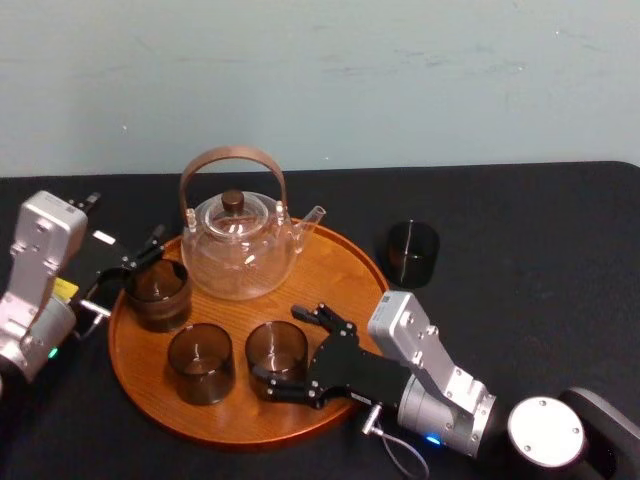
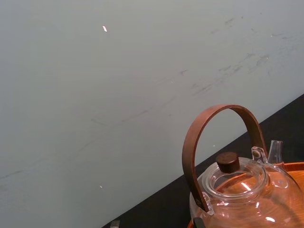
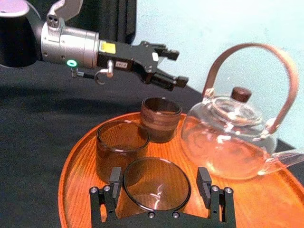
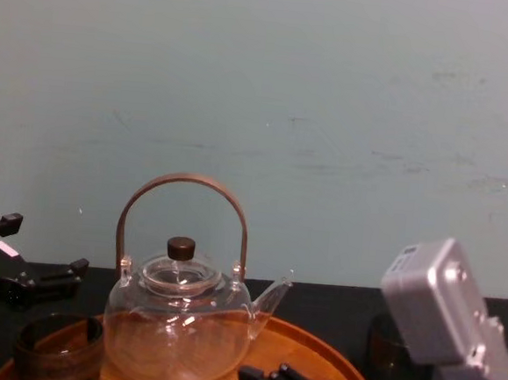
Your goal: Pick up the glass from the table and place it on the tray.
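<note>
Your right gripper [image 3: 158, 175] reaches over the front right part of the tray [image 1: 340, 270], with its fingers spread wide on either side of the glass [image 1: 276, 345]. In the right wrist view there is a gap at each side, so the fingers are not pressing on it.

The glass is a short, straight-sided tumbler of smoky brown see-through glass. It stands upright on the tray's orange-brown wood with its mouth open.

Just to its left stands a second glass [image 1: 200, 362] of the same kind. A third glass [image 1: 158, 292] sits farther back by the left rim, next to the clear teapot [image 1: 240, 250] with its brown hoop handle.

Your left gripper [image 3: 175, 69] is by that third glass with its fingers parted. I cannot tell whether it touches the glass.

A fourth glass [image 1: 412, 252] stands on the black table [image 1: 530, 260], just off the tray's right rim.
</note>
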